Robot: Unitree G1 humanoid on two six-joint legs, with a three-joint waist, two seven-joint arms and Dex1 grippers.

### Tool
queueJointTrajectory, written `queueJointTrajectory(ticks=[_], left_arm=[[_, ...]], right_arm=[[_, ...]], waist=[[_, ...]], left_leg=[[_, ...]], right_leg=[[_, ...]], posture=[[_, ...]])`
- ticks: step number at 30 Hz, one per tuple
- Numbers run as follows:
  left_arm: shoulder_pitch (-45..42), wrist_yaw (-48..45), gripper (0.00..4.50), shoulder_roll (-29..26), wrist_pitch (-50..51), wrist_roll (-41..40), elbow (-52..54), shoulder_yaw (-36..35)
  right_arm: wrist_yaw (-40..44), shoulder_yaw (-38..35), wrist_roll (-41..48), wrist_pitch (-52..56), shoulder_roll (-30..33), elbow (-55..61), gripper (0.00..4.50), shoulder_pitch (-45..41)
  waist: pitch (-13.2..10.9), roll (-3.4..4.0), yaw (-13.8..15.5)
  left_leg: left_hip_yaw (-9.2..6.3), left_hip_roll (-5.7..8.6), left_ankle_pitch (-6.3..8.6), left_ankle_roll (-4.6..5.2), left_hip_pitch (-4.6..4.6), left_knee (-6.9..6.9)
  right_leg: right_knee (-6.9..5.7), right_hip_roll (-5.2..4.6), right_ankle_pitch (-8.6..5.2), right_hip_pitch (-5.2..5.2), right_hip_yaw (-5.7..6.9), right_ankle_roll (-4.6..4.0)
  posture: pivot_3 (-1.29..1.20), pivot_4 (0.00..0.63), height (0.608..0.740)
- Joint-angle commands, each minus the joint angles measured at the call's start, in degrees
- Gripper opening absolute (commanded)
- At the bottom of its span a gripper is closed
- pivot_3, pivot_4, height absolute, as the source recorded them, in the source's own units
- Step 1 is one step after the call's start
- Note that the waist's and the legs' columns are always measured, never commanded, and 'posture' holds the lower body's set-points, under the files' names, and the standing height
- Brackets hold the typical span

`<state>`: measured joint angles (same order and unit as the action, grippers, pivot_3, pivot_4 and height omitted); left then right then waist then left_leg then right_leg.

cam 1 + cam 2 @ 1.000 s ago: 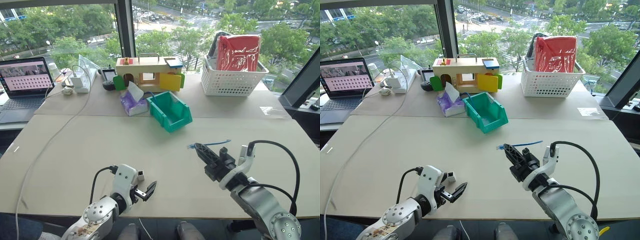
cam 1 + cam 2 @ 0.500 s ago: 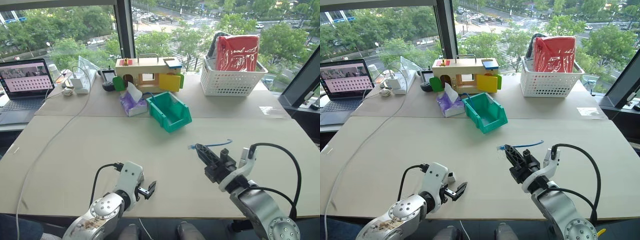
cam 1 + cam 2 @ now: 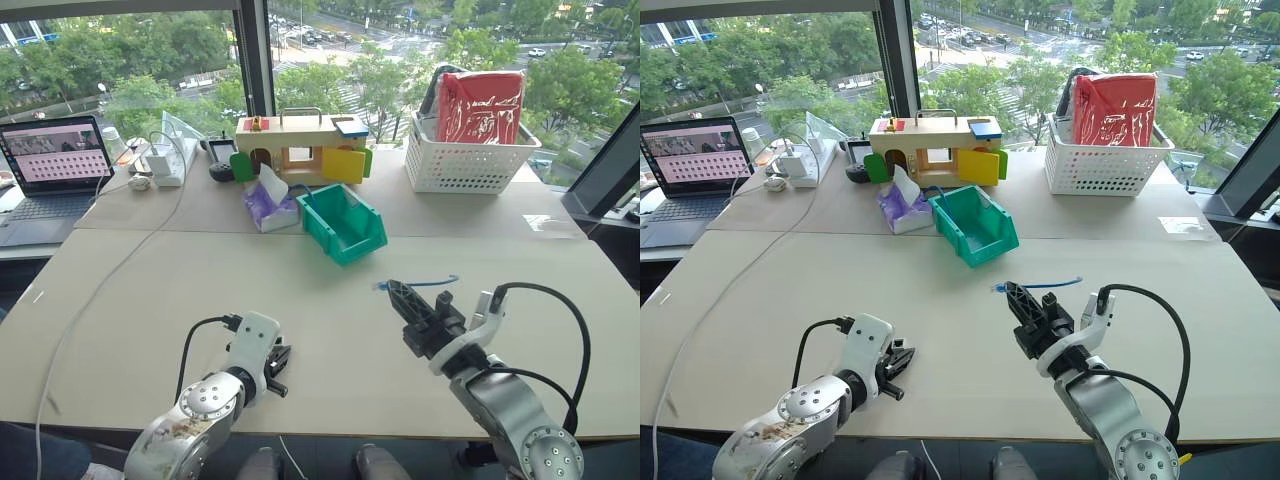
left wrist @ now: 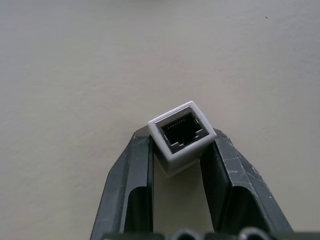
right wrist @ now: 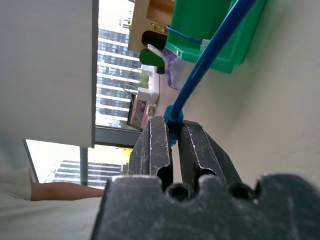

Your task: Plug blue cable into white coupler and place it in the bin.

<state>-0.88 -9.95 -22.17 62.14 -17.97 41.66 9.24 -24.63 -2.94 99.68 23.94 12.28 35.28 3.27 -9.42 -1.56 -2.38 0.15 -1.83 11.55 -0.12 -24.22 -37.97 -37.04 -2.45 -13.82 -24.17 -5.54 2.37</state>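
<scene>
The white coupler [image 4: 182,131] is a small boxy block with a dark socket facing outward. My left gripper [image 4: 181,142] is shut on it, low over the near left of the table [image 3: 200,290], where it also shows in the left eye view [image 3: 276,365]. My right gripper [image 3: 393,289] hovers right of centre, shut on one end of the blue cable [image 3: 432,282]. The rest of the cord runs away from the fingertips [image 5: 159,125] to the right. The teal-green bin [image 3: 345,225] stands further back, near the table's middle.
A white lattice basket [image 3: 465,150] with a red bag stands at the back right. A wooden toy house [image 3: 300,145] and a purple tissue pack [image 3: 268,208] sit behind the bin. A laptop [image 3: 55,165] is at the far left, and a long white cable [image 3: 110,270] crosses the left side.
My left gripper has gone from open to shut on the white coupler and has edged forward. The right gripper has stayed in place with the cable.
</scene>
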Motion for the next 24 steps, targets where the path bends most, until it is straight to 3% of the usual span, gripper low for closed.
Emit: queueJointTrajectory(ticks=[1,5,8,17,24], left_arm=[[-5.9,-15.7,0.85,-8.6,-10.6,-0.5,-4.4,6.1],[-11.5,-31.0,0.85,-16.5,-25.5,2.4,-12.7,11.6],[-16.0,-39.8,0.85,-17.6,-37.5,4.9,-22.2,14.4],[-29.7,-55.5,0.85,-10.0,-61.6,11.0,-51.3,18.5],[-34.3,-60.1,0.85,-5.0,-68.2,12.4,-64.6,17.0]], right_arm=[[2.0,-0.4,-1.7,-1.0,-1.2,0.3,0.00,-1.2],[2.9,-0.4,-3.7,-1.6,-3.0,-0.1,0.00,-1.7],[3.3,-0.5,-5.3,-2.3,-4.5,-0.1,0.00,-1.7],[4.6,-1.2,-9.3,-4.1,-7.8,0.0,0.00,-1.5],[5.1,-1.8,-10.7,-4.5,-8.6,0.2,0.00,-1.4]], waist=[[0.0,0.00,0.0],[0.0,0.01,-0.2],[0.0,0.01,-0.1],[0.0,0.00,0.2],[0.0,0.00,0.0]], left_leg=[[0.00,0.00,0.00,0.00,-0.02,0.00],[0.04,-0.01,0.00,0.00,-0.08,0.02],[0.05,-0.01,0.00,0.00,-0.09,0.11],[0.01,0.03,0.00,0.00,-0.12,0.11],[-0.01,0.04,0.00,0.01,-0.11,0.11]], right_leg=[[0.00,0.01,0.00,-0.03,0.02,-0.02],[0.03,0.00,-0.09,-0.09,0.00,-0.18],[0.04,-0.01,0.03,-0.10,0.00,0.03],[0.04,-0.01,0.03,-0.08,0.05,0.10],[0.02,0.00,0.04,-0.06,0.04,0.12]], posture=[[0.00,0.150,0.715],[0.00,0.150,0.715],[0.00,0.150,0.715],[0.00,0.150,0.715],[0.00,0.150,0.715]])
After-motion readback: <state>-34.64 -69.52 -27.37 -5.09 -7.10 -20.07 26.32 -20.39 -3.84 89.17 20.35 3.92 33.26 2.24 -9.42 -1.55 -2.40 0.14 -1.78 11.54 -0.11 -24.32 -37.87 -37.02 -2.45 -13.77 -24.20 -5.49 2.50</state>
